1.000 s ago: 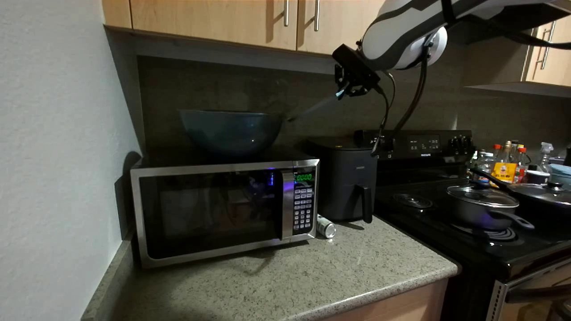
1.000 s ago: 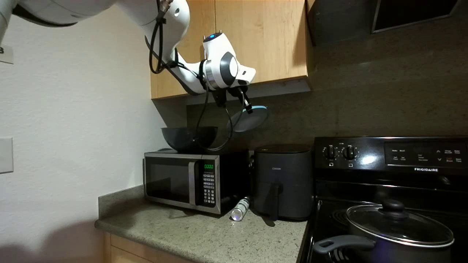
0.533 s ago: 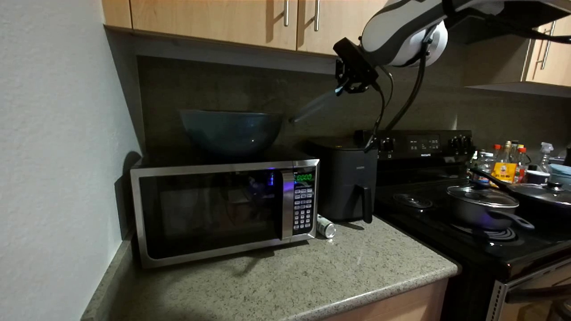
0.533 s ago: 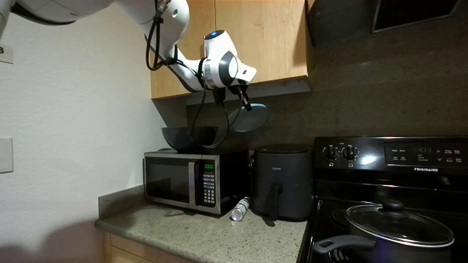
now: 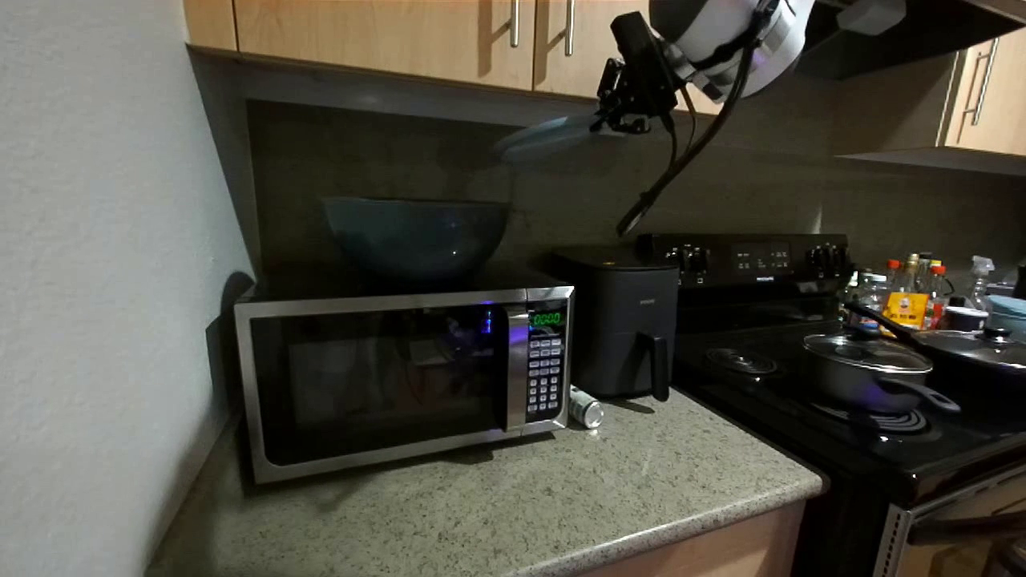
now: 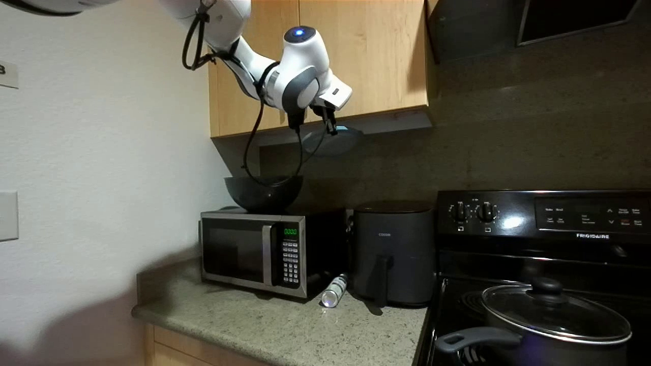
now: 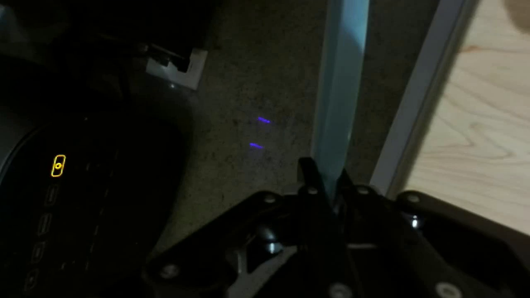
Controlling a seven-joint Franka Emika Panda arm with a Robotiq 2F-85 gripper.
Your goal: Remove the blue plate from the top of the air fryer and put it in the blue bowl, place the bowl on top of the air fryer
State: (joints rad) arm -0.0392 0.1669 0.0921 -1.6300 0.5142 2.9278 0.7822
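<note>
Since the blue bowl [image 5: 415,238] sits atop the microwave [image 5: 385,385], I hold the blue plate [image 7: 342,82] high, gripper [image 7: 326,171] clamped on its rim, presumably to clear the bowl.

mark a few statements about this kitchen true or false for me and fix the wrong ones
1. The gripper grips the blue plate by its edge. True.
2. The blue bowl sits on the microwave. True.
3. The plate lies in the bowl. False: it is held in the air, apart from the bowl.
4. The air fryer stands on the counter. True.
5. The microwave's display is dark. False: green digits glow on it.
</note>
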